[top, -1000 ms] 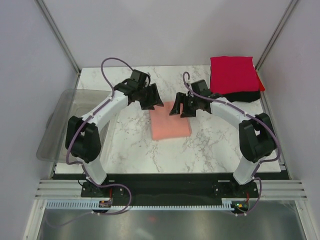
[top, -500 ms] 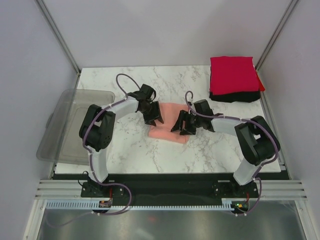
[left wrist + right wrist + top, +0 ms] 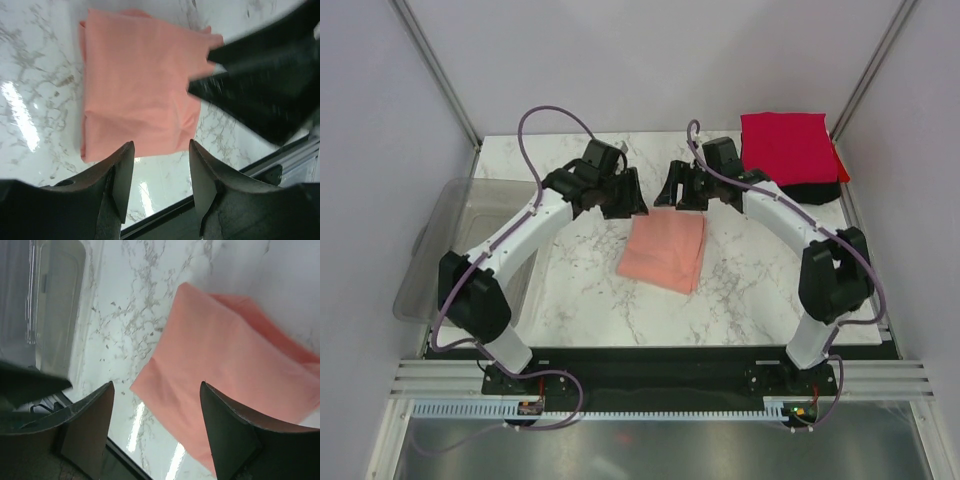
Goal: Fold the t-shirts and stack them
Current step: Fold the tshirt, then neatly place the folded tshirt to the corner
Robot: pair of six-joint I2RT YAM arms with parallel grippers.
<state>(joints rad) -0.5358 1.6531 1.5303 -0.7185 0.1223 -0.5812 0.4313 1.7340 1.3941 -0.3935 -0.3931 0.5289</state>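
The salmon-pink t-shirt (image 3: 664, 251) lies folded into a flat rectangle in the middle of the marble table; it also shows in the left wrist view (image 3: 137, 85) and the right wrist view (image 3: 235, 370). My left gripper (image 3: 628, 204) is open and empty, raised just behind the shirt's far left corner. My right gripper (image 3: 678, 192) is open and empty, raised behind the shirt's far right corner. A folded red t-shirt (image 3: 785, 148) lies on a folded black t-shirt (image 3: 805, 192) at the far right corner.
A grey see-through plastic tub (image 3: 460, 245) stands on the table's left edge, also in the right wrist view (image 3: 45, 300). The table's front edge has a black rail (image 3: 660, 355). Frame posts rise at the back corners.
Both grippers have lifted off the pink shirt and moved back toward the far side. The shirt now lies folded over and slightly skewed.
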